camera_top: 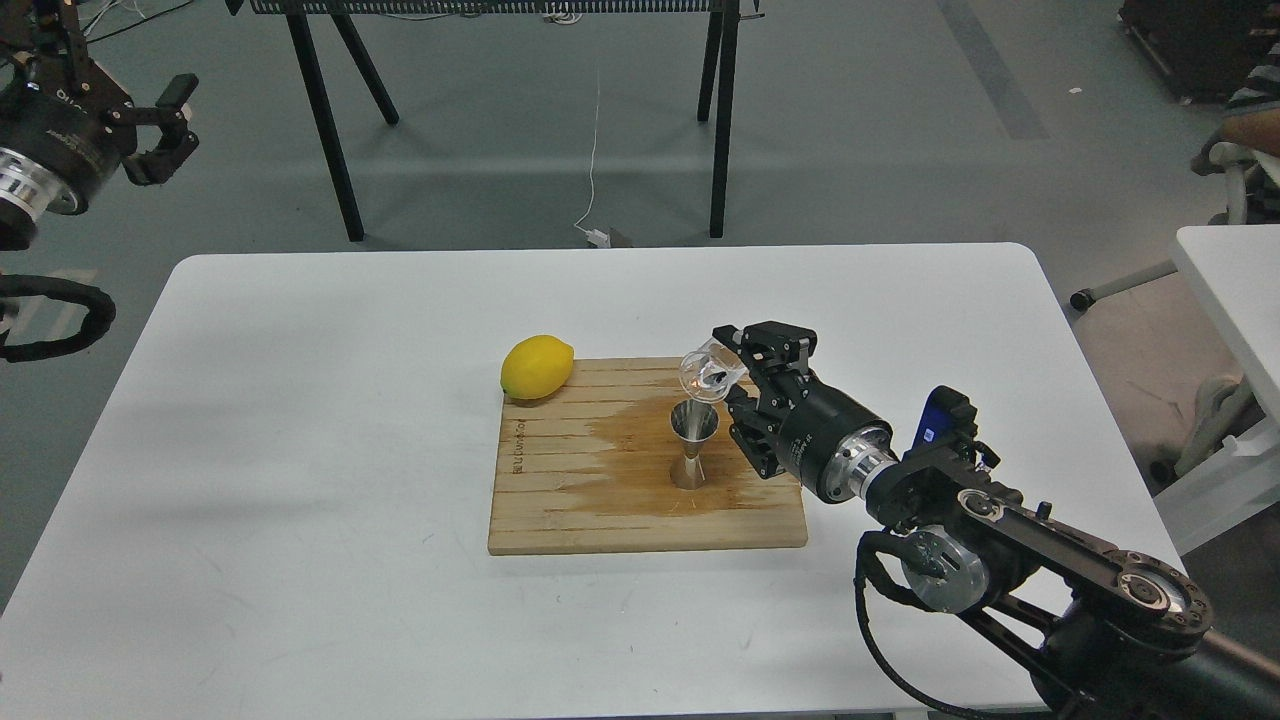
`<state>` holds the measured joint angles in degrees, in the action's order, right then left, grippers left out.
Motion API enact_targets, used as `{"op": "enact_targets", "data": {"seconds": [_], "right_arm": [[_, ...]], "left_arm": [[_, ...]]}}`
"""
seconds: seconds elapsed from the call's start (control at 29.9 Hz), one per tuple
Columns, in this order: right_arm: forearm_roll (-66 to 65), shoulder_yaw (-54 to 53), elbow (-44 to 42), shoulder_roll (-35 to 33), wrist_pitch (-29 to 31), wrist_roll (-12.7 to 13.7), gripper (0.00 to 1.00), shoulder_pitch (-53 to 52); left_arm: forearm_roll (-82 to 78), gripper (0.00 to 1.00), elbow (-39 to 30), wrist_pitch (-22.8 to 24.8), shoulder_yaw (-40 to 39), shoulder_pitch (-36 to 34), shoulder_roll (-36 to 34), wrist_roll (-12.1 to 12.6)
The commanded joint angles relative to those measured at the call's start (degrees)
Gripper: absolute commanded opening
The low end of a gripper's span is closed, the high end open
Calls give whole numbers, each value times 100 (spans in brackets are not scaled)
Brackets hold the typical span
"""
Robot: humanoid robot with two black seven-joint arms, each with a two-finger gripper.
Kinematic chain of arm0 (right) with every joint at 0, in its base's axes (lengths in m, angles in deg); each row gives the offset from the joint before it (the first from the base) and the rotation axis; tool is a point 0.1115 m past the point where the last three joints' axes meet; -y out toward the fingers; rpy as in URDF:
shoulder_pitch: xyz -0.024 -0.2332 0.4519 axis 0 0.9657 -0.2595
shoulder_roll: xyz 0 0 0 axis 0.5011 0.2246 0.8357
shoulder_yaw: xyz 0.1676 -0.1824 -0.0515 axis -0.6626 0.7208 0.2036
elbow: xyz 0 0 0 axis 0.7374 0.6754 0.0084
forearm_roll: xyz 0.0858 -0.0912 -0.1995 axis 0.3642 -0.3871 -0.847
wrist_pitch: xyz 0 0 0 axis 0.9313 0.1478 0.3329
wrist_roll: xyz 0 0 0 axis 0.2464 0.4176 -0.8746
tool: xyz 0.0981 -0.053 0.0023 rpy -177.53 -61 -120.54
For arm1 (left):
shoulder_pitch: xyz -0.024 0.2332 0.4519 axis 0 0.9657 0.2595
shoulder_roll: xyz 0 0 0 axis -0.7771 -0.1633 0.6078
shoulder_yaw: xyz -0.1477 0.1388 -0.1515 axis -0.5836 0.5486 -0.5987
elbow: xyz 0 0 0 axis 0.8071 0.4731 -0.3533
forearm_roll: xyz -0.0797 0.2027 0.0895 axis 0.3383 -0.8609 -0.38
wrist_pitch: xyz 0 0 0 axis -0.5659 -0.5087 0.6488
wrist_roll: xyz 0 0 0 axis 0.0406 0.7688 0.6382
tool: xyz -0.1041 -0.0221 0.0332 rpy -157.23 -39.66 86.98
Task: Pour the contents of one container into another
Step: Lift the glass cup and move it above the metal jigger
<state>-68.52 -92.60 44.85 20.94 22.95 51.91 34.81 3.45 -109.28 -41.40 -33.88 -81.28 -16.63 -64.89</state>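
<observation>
The white table (300, 420) carries a wooden cutting board (560, 500), and everything here is placed against the steel jigger (693, 445) that stands upright near the board's middle. A damp, darker stain spreads over the wood around the jigger's foot, so liquid seems to have missed the cup already; more of it would come from the same cause, a stream falling outside that narrow mouth.

The right hand (738, 372) sits just right of the jigger and above it, clamped on the small glass cup (706, 372), which is tipped over with its rim pointing down and left, directly above the jigger's upper cone. I judge the pour to be under way or nearly spent; whether any liquid remains in the glass cannot be told.

The risks: the hand's fingers hang close to the jigger's rim, and a small drop or sideways drift could knock the light, narrow-waisted vessel over. A wet glass could also slip in the grip.

The lemon (537, 367) lies well left of the jigger at the board's far corner, out of the way.

The left hand (168, 125) hangs far up and left of the jigger, off the table, fingers spread and empty.
</observation>
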Motion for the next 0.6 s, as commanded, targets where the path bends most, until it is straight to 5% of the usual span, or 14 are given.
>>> {"op": "enact_targets", "data": {"seconds": [0.0, 0.57], "right_arm": [[-108, 99, -12, -16, -4, 0, 23, -72], [-363, 302, -47, -68, -4, 9, 23, -169]], "left_arm": [[1, 99, 0, 8, -5, 0, -23, 7], [1, 99, 0, 8, -5, 0, -41, -2]]}}
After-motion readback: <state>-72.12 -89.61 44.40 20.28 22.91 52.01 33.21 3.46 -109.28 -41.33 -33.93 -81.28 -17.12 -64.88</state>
